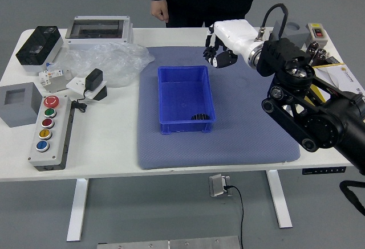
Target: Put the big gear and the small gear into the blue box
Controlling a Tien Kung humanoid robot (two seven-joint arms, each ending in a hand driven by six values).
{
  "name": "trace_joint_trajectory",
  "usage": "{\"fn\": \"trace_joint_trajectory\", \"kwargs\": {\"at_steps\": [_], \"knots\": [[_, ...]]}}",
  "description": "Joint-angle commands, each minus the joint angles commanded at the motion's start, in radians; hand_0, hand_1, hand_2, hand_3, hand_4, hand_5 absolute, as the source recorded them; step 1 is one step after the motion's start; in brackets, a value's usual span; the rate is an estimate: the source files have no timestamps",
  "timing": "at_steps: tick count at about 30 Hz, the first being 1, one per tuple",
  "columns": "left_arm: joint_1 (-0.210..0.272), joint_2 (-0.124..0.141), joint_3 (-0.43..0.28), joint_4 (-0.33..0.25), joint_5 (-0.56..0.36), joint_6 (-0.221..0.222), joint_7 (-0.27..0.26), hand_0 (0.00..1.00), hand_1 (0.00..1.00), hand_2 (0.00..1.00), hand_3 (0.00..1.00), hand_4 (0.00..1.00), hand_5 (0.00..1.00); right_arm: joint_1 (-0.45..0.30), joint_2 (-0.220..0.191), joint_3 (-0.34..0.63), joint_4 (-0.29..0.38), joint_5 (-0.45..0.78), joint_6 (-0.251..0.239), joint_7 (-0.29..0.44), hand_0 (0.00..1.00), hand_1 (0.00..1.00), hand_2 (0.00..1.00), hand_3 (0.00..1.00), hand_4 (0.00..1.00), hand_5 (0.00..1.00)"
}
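My right hand (pixel 220 56) is over the far part of the blue mat, just beyond the blue box's (pixel 211 98) far right corner; whether it holds anything is unclear. Inside the box, a small black toothed gear (pixel 200 117) lies by the near wall, towards the right. The black round piece seen earlier at the table's far edge is hidden behind the right hand, and I cannot tell if it is the big gear. The left arm is out of view.
A person (pixel 199 1) stands at the far side, one hand (pixel 159 9) hanging beyond the table. At the left are a button panel (pixel 50 129), grey box (pixel 20 104) and plastic bag (pixel 108 61). Papers (pixel 342 81) and a grey box lie at the right.
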Motion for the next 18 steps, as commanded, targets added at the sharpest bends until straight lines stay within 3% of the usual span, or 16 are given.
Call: {"fn": "trace_joint_trajectory", "kwargs": {"at_steps": [8, 13, 14, 18], "knots": [[0.000, -0.001, 0.000, 0.000, 0.001, 0.000, 0.000, 0.824, 0.834, 0.833, 0.824, 0.531, 0.110, -0.013, 0.037, -0.035, -0.004, 0.009, 0.000, 0.000, 0.590, 0.419, 0.468, 0.524, 0.661, 0.029], [0.001, -0.002, -0.002, 0.000, 0.001, 0.000, 0.000, 0.824, 0.834, 0.833, 0.824, 0.531, 0.110, -0.015, 0.043, -0.036, -0.014, 0.026, 0.028, -0.006, 0.590, 0.419, 0.468, 0.524, 0.661, 0.029], [0.000, -0.002, -0.002, 0.000, 0.001, 0.000, 0.000, 0.824, 0.834, 0.834, 0.824, 0.535, 0.117, -0.015, 0.044, -0.034, -0.017, 0.030, 0.036, -0.008, 0.462, 0.469, 0.525, 0.628, 0.731, 0.337], [0.000, -0.003, -0.004, 0.000, 0.003, -0.001, 0.001, 0.824, 0.834, 0.834, 0.824, 0.535, 0.117, -0.014, 0.047, -0.029, -0.026, 0.045, 0.072, -0.017, 0.462, 0.469, 0.525, 0.628, 0.731, 0.337]]}}
